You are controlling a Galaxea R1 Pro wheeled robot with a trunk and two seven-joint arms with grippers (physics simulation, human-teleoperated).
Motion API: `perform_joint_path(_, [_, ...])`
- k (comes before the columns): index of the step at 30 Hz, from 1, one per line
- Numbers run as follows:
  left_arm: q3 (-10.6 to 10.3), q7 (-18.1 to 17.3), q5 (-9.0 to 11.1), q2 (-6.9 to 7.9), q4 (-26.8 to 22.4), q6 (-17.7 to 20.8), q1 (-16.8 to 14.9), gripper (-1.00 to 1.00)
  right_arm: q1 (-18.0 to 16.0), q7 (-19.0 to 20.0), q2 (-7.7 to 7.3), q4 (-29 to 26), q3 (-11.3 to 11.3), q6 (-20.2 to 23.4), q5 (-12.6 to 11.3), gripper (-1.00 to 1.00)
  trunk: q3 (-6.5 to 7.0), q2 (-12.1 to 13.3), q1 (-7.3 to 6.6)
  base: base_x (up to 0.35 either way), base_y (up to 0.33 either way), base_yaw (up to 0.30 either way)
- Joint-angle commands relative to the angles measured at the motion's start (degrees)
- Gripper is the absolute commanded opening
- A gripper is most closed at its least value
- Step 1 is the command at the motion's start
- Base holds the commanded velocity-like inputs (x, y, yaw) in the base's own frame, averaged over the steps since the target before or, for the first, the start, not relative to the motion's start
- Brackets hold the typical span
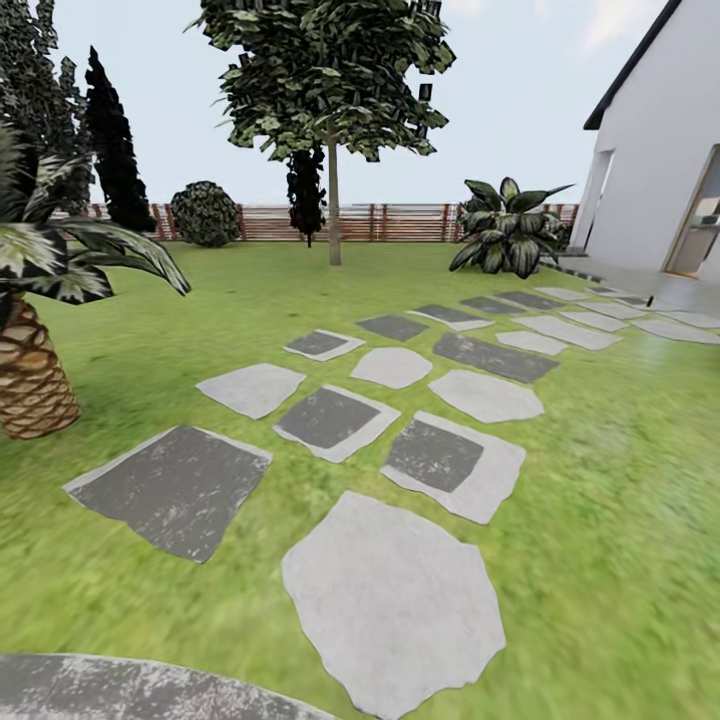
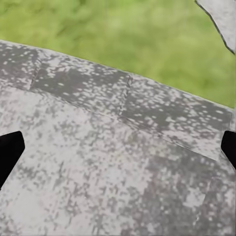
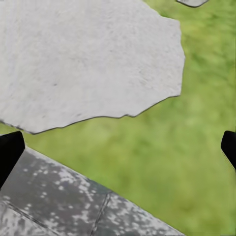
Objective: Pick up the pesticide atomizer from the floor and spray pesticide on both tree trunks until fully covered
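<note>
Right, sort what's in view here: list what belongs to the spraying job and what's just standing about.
Job:
- garden lawn
- left hand, open and empty
- right hand, open and empty

Just standing about:
- stepping stones
- palm-like plant
- thin-trunked dark tree
- striped-leaf plant
- round bush
- wooden fence
- white house

Right gripper (image 3: 118, 142), fingertips spread wide, is hovering over grass (image 3: 172, 157) between a pale stepping stone (image 3: 83, 59) and a mottled slab (image 3: 54, 201).
</note>
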Motion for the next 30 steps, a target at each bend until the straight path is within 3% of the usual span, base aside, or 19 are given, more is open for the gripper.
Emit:
perform_joint_path(1, [0.0,0.0,0.0,0.0,0.0,0.0,0.0,1.0,0.0,0.01,0.0,0.0,0.0,0.0,0.0,1.0,-0.09,0.0,0.0,0.34,0.0,0.0])
perform_joint_path(19, [0.0,0.0,0.0,0.0,0.06,0.0,0.0,1.0,0.0,0.07,0.0,0.0,0.0,0.0,0.0,1.0,-1.58,0.0,0.0,0.34,0.0,0.0])
perform_joint_path(30, [-0.02,0.0,0.0,0.0,0.02,0.0,0.0,1.0,0.0,0.07,0.08,0.0,0.0,0.0,0.0,1.0,-1.77,0.0,0.0,0.34,0.0,0.0])
